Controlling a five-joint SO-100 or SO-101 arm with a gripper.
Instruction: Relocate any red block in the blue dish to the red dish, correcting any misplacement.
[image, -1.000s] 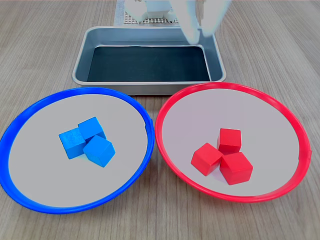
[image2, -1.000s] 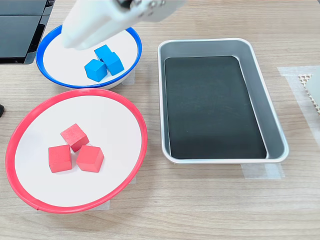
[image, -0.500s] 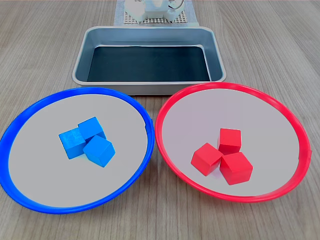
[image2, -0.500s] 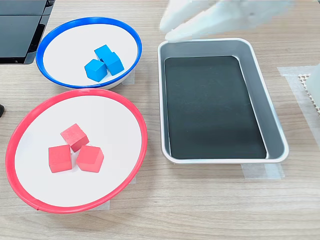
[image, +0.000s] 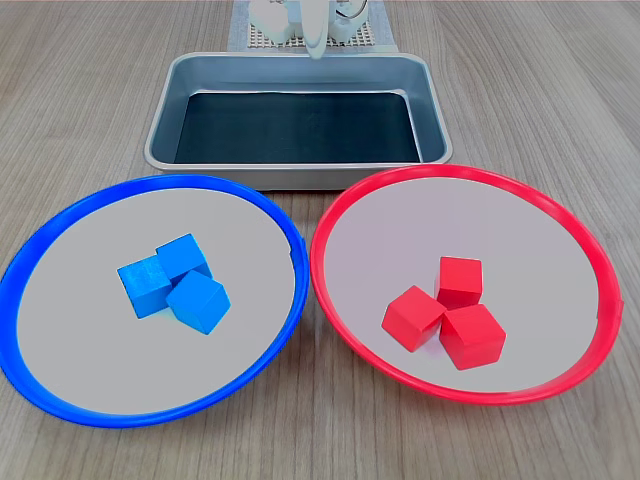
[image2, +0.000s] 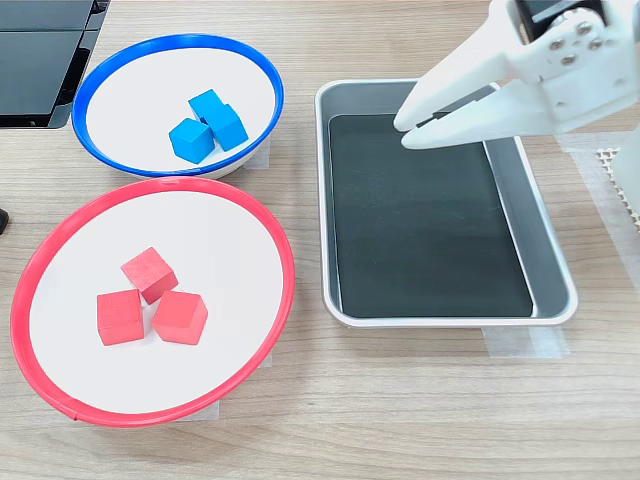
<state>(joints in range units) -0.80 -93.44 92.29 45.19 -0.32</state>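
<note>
Three red blocks lie huddled together inside the red dish. The blue dish holds only three blue cubes. My white gripper hovers over the far end of the metal tray in the second exterior view, well away from both dishes. Its jaws are shut with nothing between them. In the first exterior view only the gripper's tip shows, at the top edge behind the tray.
A rectangular metal tray with a black liner stands beyond the two dishes. The arm's white base sits on a mesh mat behind the tray. A black object lies at the second exterior view's top left.
The gripper has swung from above the blue dish toward the second exterior view's right and now hangs over the tray. The blocks and dishes have not moved.
</note>
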